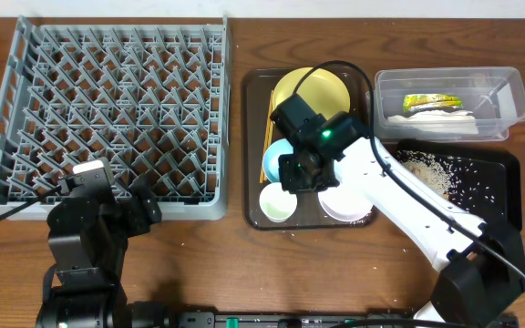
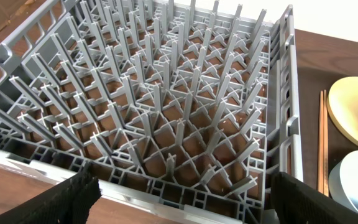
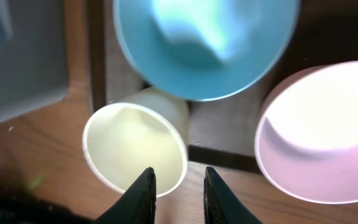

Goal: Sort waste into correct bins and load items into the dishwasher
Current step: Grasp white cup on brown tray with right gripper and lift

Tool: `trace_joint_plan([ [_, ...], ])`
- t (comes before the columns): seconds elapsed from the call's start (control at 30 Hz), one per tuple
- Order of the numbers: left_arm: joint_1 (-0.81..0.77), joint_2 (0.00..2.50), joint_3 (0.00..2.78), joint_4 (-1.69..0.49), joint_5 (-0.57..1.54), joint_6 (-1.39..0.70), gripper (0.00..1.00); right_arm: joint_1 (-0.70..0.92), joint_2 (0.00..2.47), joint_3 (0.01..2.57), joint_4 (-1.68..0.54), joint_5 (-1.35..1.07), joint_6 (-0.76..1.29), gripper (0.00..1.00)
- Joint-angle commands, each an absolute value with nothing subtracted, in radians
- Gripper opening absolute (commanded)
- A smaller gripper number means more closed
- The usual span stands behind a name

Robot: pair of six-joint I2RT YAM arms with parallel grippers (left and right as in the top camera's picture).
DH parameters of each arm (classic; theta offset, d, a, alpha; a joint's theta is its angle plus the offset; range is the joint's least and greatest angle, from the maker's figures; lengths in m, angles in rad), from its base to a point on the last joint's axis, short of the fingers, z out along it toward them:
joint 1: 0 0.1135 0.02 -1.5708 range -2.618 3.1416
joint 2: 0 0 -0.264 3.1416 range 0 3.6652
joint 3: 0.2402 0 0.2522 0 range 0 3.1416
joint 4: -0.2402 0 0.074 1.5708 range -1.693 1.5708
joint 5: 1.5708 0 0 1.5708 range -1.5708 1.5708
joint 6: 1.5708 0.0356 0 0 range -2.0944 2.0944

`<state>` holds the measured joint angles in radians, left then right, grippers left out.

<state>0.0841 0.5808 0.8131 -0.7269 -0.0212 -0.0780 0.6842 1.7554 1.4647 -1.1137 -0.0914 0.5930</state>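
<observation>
The grey dish rack [image 1: 108, 109] sits at the far left of the counter [image 1: 235, 273], with nothing loaded between its upright pegs. Beside it is a dark brown serving tray [image 1: 252, 137] that holds all the dishes. The round yellow plate [image 1: 322, 91] is at the back and the wooden chopsticks [image 1: 268, 137] lie along the tray's left edge. The light blue bowl [image 1: 274, 157] is in the middle, with the small pale cup [image 1: 276, 203] and the white bowl [image 1: 344, 206] side by side at the front. To the right, the clear plastic tub [image 1: 449, 105] holds the green-and-orange snack wrapper [image 1: 431, 100] lying on the crumpled white paper [image 1: 440, 120]. The black tray [image 1: 495, 196] in front of it is scattered with rice scraps [image 1: 436, 169]. The white right arm reaches over the serving tray, and the right fingers [image 3: 143, 193] hang parted just above the cup. One tip is over its mouth and the other outside its wall, gripping nothing, and I can't tell if either touches the rim. The left arm stands at the middle of the rack's near side. The left fingers [image 2: 73, 196] are spread wide and hold nothing, above the rack's front wall.
</observation>
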Motion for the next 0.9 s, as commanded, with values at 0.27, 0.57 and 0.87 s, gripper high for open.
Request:
trace_joint_plan([
  [0.27, 0.087, 0.580, 0.822, -0.747, -0.010, -0.083, 0.91, 0.727, 1.760, 1.362, -1.041, -0.035, 0.668, 0.25],
  [0.57, 0.087, 0.580, 0.822, -0.749, -0.007, -0.083, 0.91, 0.730, 1.766, 1.325, -1.006, -0.054, 0.673, 0.22],
  [0.87, 0.087, 0.580, 0.822, -0.764, 0.002, -0.090, 0.91, 0.766, 1.825, 1.325, -0.990, -0.056, 0.673, 0.21],
])
